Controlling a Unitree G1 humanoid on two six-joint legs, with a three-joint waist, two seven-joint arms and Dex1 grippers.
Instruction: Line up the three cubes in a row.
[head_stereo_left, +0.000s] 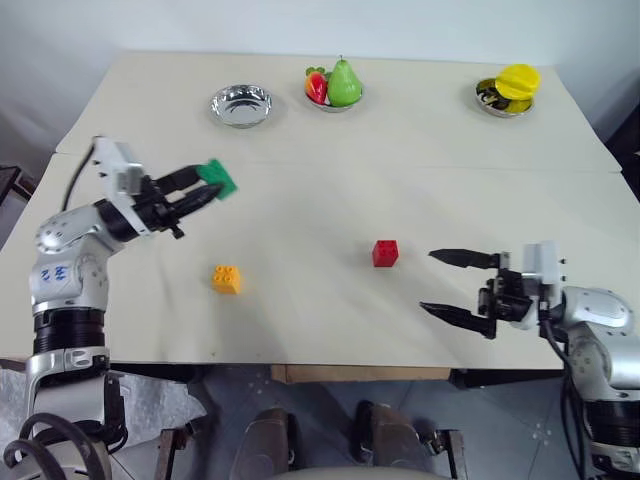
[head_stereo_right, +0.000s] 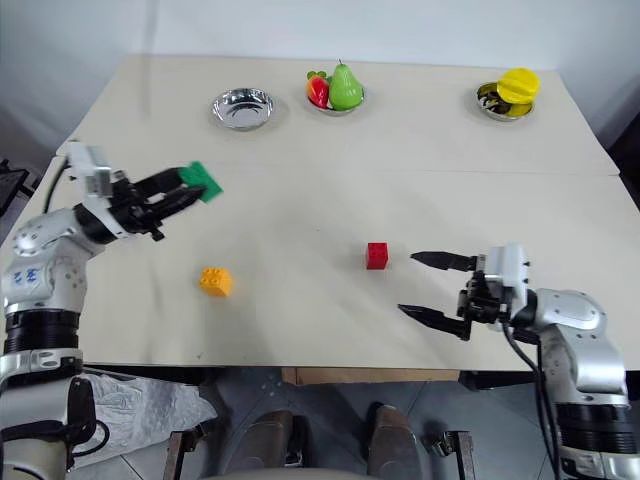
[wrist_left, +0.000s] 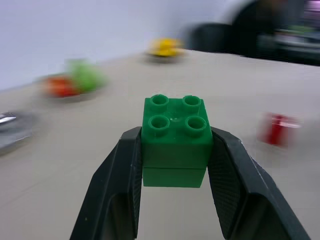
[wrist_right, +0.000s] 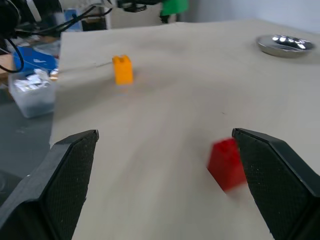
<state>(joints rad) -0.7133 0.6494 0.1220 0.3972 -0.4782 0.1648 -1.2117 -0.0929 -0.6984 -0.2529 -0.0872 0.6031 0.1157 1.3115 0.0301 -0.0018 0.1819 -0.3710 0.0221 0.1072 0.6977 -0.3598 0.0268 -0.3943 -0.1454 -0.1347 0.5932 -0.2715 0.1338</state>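
The green cube (wrist_left: 176, 142) is gripped between the fingers of the left claw (head_stereo_left: 210, 192) and held above the worktop (head_stereo_left: 300, 150) (studs upward). The orange-yellow cube (head_stereo_left: 226, 279) and red cube (head_stereo_left: 385, 253) are seen resting apart on the worktop. The right claw (head_stereo_left: 445, 283) is spread wide, empty, near the red cube.

Head eyes overlook the table (head_stereo_left: 330, 140); wrist cameras skim it low, sharing it.

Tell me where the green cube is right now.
The green cube is clamped in the left gripper, held above the table's left side, up-left of the orange-yellow cube and well left of the red cube.
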